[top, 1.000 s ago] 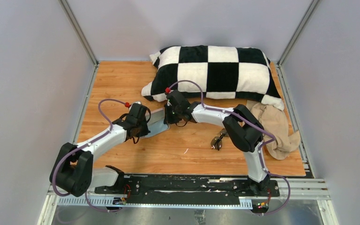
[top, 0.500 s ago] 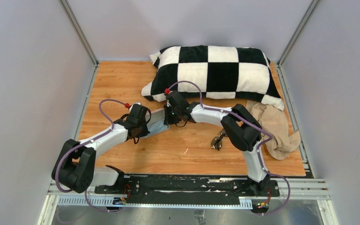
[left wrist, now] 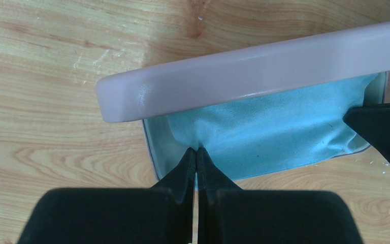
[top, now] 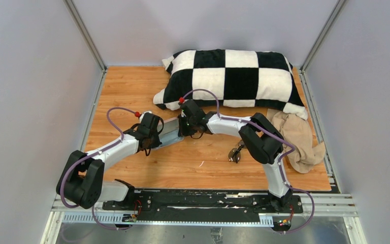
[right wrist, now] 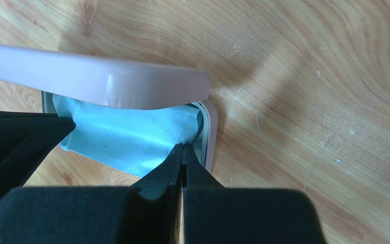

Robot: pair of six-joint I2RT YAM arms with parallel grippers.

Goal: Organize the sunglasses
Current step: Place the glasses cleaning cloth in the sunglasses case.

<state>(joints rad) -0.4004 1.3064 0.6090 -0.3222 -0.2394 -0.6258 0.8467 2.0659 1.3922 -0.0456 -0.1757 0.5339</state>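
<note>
The sunglasses (top: pixel 234 153) lie on the wooden table, beside the right arm's elbow and away from both grippers. The pinkish-grey case (top: pixel 170 133) stands open between the grippers, its lid (left wrist: pixel 244 71) raised. The light blue cloth (left wrist: pixel 279 132) lies in the case's bottom half and hangs over its near rim. My left gripper (left wrist: pixel 196 151) is shut on the cloth's left corner. My right gripper (right wrist: pixel 184 148) is shut on its right corner (right wrist: pixel 188 124), just inside the case's rim (right wrist: pixel 210 137). Each wrist view shows the other gripper's finger at its edge.
A black-and-white checked pillow (top: pixel 233 79) lies across the far side of the table. A beige cloth (top: pixel 299 140) is bunched at the right edge. Grey walls enclose the table on three sides.
Both grippers have shifted slightly while holding the cloth. From above, the inside of the case looks much the same light blue as before. The sunglasses have not moved.
</note>
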